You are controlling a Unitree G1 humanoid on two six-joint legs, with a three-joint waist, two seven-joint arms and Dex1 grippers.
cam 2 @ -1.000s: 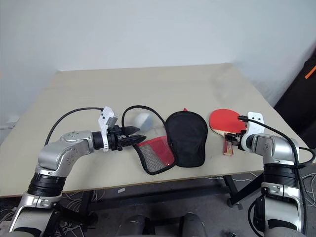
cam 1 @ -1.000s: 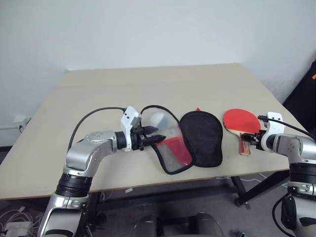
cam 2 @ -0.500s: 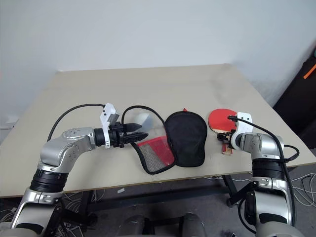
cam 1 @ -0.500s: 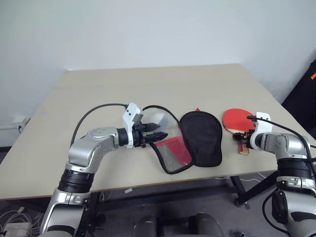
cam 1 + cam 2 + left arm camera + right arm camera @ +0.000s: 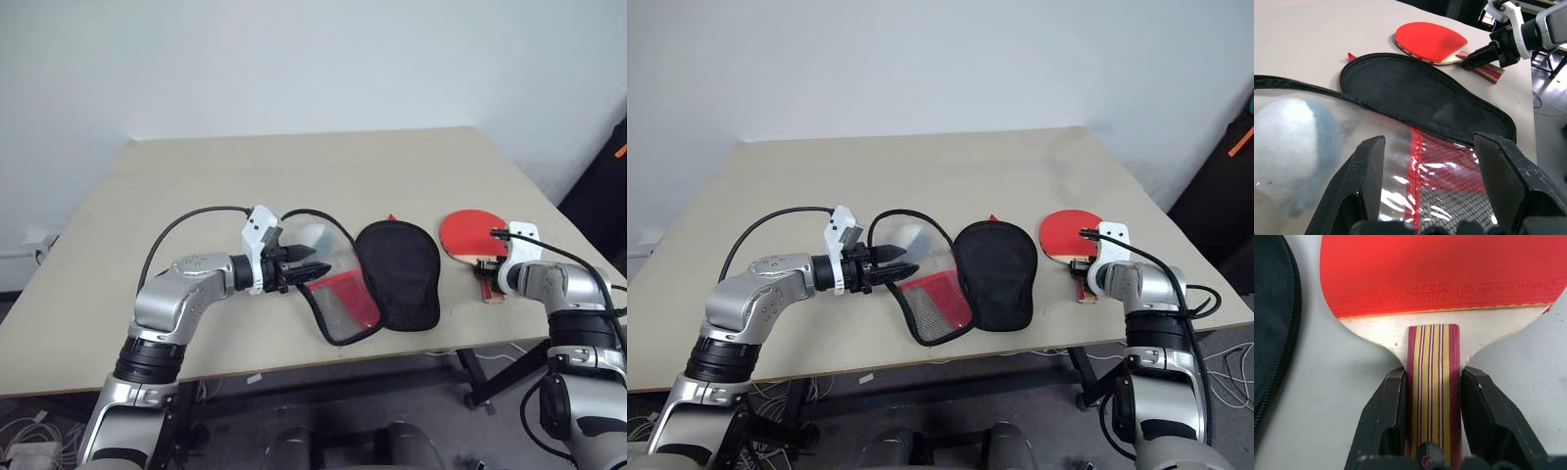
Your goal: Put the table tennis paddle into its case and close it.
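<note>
Table tennis paddle (image 5: pixel 1440 269): right gripper (image 5: pixel 1432 396) jaws now closed against handle, wider a second ago. Left gripper (image 5: pixel 1435 161) jaws open at case (image 5: pixel 392 274) flap. Lift next.

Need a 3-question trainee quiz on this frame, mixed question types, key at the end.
1. True or false: the red-bladed table tennis paddle with the striped wooden handle already lies inside the soft black and red zip case.
2. What sits between the right gripper's two black fingers? A) the paddle's handle B) the case's zip edge C) nothing
3. Fill in: the case lies unzipped, its black half beside its red ____ half.

Key
1. False: the paddle lies on the tan table, apart from the case.
2. A: the fingers flank the handle on both sides.
3. Mesh. The left gripper has its fingers spread over that clear and mesh half.
</note>
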